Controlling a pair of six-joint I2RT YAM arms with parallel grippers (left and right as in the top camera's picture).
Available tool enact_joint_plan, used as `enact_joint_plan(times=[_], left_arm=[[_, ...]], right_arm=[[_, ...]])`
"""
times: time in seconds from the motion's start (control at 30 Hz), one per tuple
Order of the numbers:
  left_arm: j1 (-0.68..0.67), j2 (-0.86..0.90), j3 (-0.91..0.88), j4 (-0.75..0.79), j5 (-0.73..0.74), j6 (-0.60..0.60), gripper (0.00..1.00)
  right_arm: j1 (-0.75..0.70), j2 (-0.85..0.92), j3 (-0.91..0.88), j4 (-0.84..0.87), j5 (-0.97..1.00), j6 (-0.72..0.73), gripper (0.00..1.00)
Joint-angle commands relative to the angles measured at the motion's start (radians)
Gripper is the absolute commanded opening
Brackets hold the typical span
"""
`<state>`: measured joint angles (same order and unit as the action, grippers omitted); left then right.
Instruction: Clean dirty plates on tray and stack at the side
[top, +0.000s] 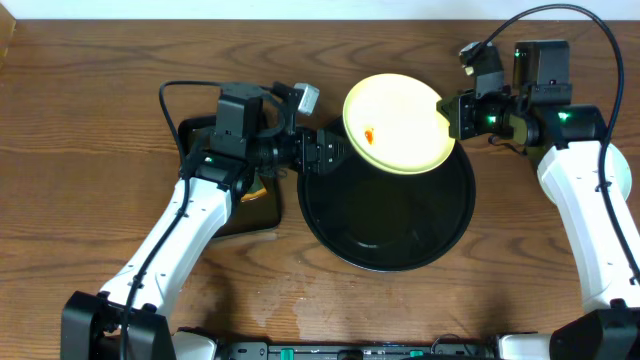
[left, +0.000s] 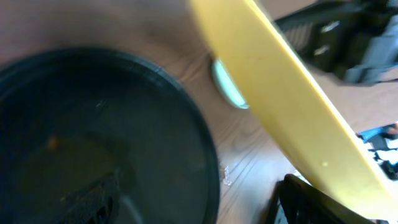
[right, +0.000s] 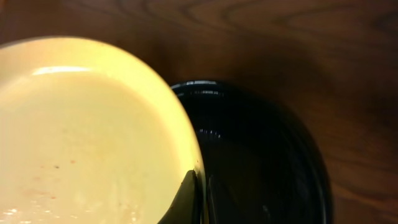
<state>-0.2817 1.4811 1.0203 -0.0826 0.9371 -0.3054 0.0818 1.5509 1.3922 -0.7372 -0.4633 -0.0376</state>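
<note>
Hiding most of the small rectangular tray (top: 262, 215), the left arm (top: 190, 225) lies across it; a scrap of orange-yellow shows at the arm's edge, too covered to name. Both arms are cut off at the near edge of the overhead view. Next comes the round black tray (top: 400, 240), its far part covered by the yellow plate (top: 400, 110), which is tilted and raised over the tray's far rim and carries a small orange smear (top: 370, 135). The left gripper (top: 338, 150) stands released, jaws spread just beside the plate's left rim; contact cannot be told. The right gripper (top: 452, 112) is clenched on the plate's right rim. In the blurred left wrist view a pale mint-white sliver (left: 225, 84) peeks from behind the plate, unidentifiable
</note>
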Motion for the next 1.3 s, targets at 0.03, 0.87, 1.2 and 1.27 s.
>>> enact_joint_plan(times=[0.03,0.87,1.2,1.27], left_arm=[[0.001,-0.003,0.021,0.074,0.092,-0.094,0.83],[0.001,-0.003,0.021,-0.183,-0.099,0.035,0.82],[-0.032,0.016,0.018,-0.426,-0.478,0.070,0.82],[-0.036,0.024,0.017,-0.430,-0.478,0.077,0.82]], right_arm=[[0.046,-0.008,0.005,-0.010,0.003,-0.040,0.01],[0.037,0.004,-0.017,-0.161,0.063,0.059,0.24],[0.178,0.137,-0.198,-0.137,0.145,0.240,0.43],[0.182,0.173,-0.214,-0.115,0.146,0.240,0.41]])
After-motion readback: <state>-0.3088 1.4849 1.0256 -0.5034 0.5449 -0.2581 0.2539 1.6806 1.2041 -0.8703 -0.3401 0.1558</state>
